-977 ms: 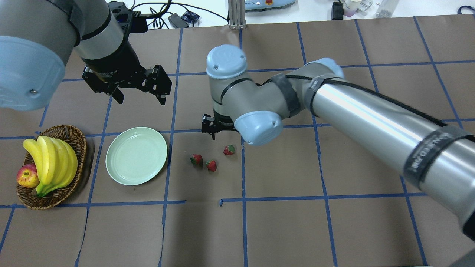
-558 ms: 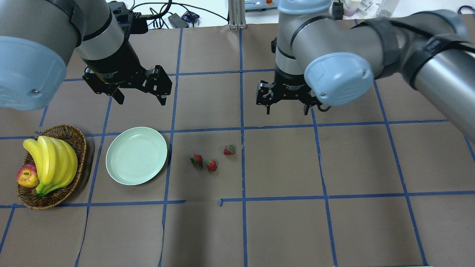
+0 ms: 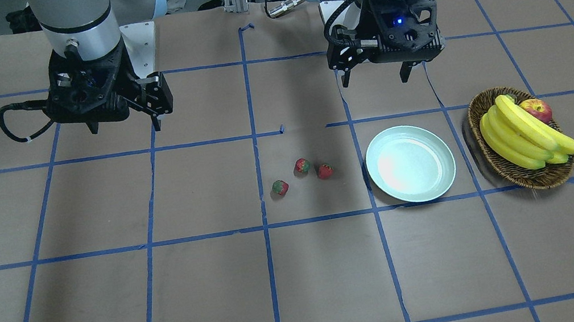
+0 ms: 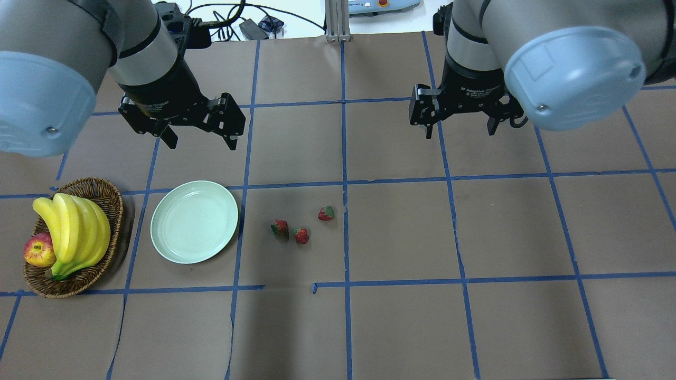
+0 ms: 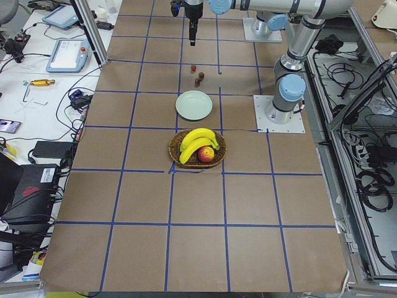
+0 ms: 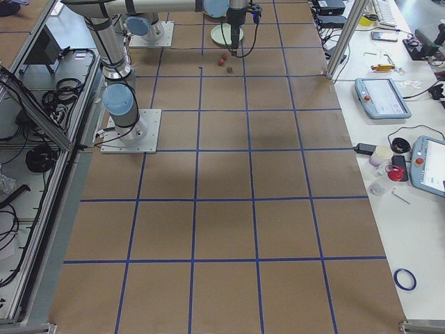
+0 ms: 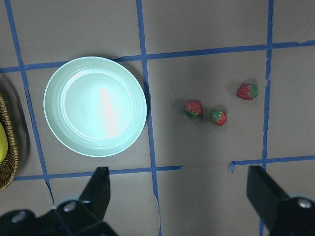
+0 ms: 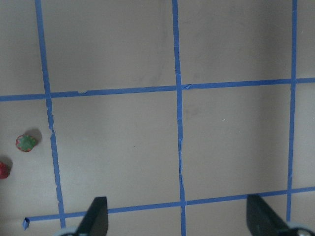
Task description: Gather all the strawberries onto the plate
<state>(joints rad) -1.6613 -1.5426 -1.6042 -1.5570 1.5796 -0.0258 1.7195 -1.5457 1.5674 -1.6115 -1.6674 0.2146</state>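
Right arm has swung back from above the fruit. The right pincer (image 4: 458, 129) now hangs high over bare bench (image 4: 401, 316), jaws apart, empty. The left pincer (image 4: 202, 140) is unchanged: raised near the plate (image 4: 194, 221), jaws apart, empty.

All three strawberries (image 4: 301, 235) lie on the bench beside the empty plate, on its robot-right side, between the two pincers and nearer the left one. Judgement: left arm better placed.

Right wrist view shows one berry whole and one cut off at the edge. Berry axes can be read in the left wrist view.
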